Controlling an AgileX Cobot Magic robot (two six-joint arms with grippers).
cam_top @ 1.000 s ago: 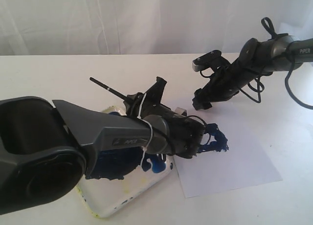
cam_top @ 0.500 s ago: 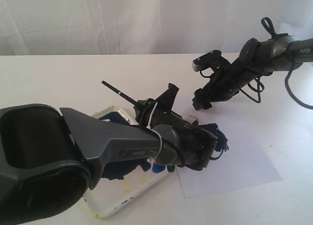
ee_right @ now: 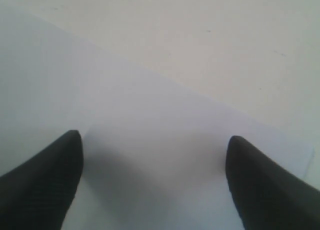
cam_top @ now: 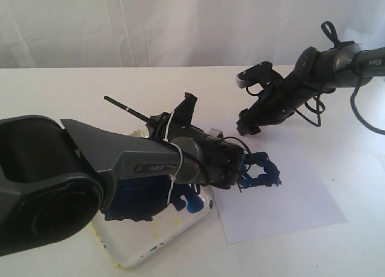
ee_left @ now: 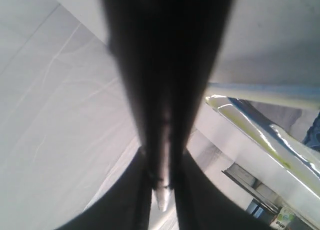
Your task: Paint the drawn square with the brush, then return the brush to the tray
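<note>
brush (cam_top: 129, 110): thin, stiff, light stick; likely to swivel in a loose grip; best held mid-handle
left fingers (ee_left: 132, 80): pinching the brush over the tray, which is smeared blue; tip hidden
right fingers (ee_right: 45, 175): spread wide, empty, above the paper (cam_top: 295, 205)
tray (cam_top: 144, 253): beside the paper on the counter (cam_top: 72, 84)

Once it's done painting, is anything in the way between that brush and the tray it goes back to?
Nothing visible. The left gripper holds the brush over the tray, and the tray lies right beside the paper, under that arm. The right gripper hangs open farther back.
</note>
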